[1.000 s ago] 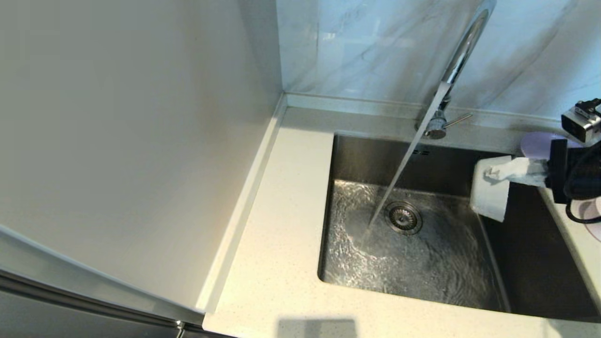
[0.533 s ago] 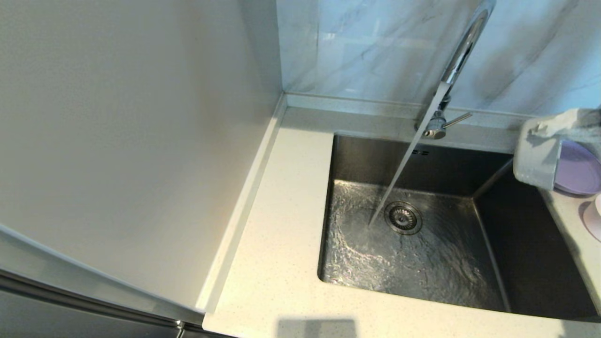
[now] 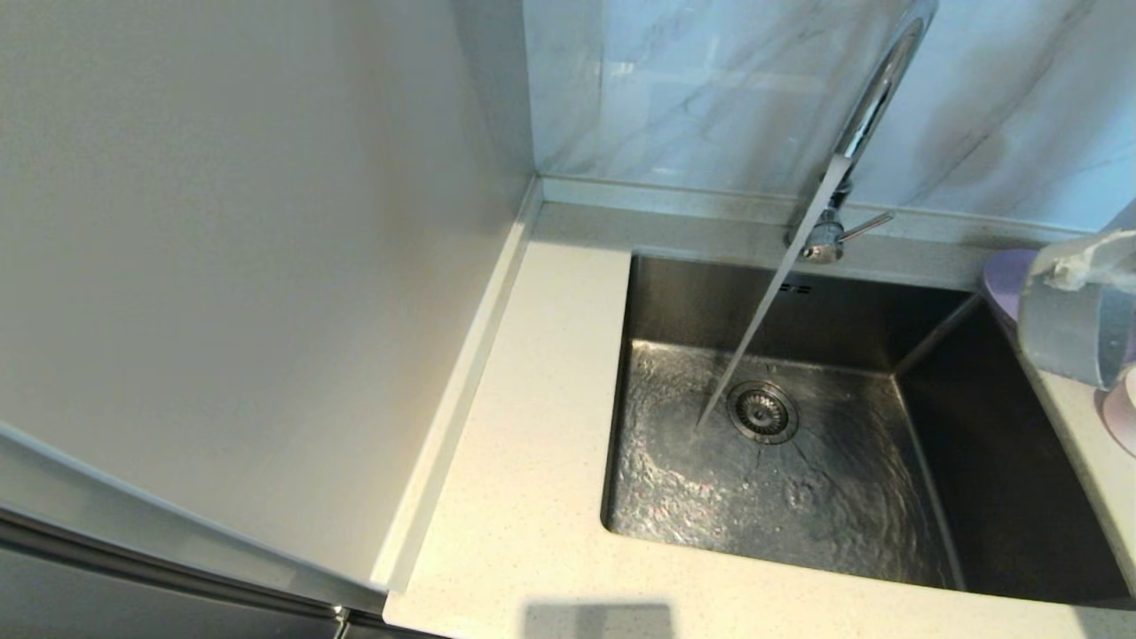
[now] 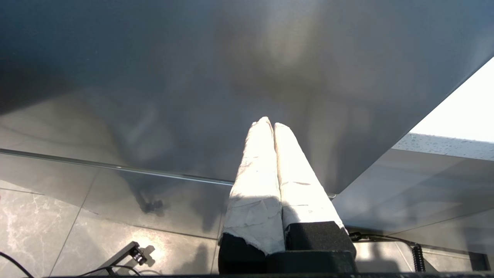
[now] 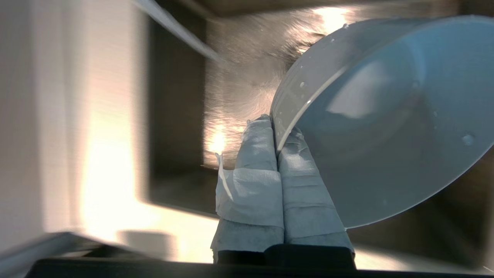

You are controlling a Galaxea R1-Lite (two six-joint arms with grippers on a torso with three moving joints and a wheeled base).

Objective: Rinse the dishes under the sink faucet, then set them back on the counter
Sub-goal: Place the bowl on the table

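**Q:** Marbled tiles behind, speckled stone counter (image 3: 524,497) all round; where's the cup?

**A:** Clamped by its thin rim in my right claw (image 5: 276,133), wrapped fingers pinched together on the wall; the cup (image 3: 1069,315) hangs tilted over the counter's right strip, just beside the lavender plate (image 3: 1003,280); the steel sink (image 3: 799,497) lies to its left, faucet (image 3: 874,98) running.

**Q:** Next?

**A:** Probably set it down; smooth, wet, slippery. My left claw (image 4: 272,125) is parked, fingers together, empty.

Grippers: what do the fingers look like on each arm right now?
Left gripper: two long tapered fingers wrapped in white tape over black bases. Right gripper: the same build, its wrap creased and loose at one edge.
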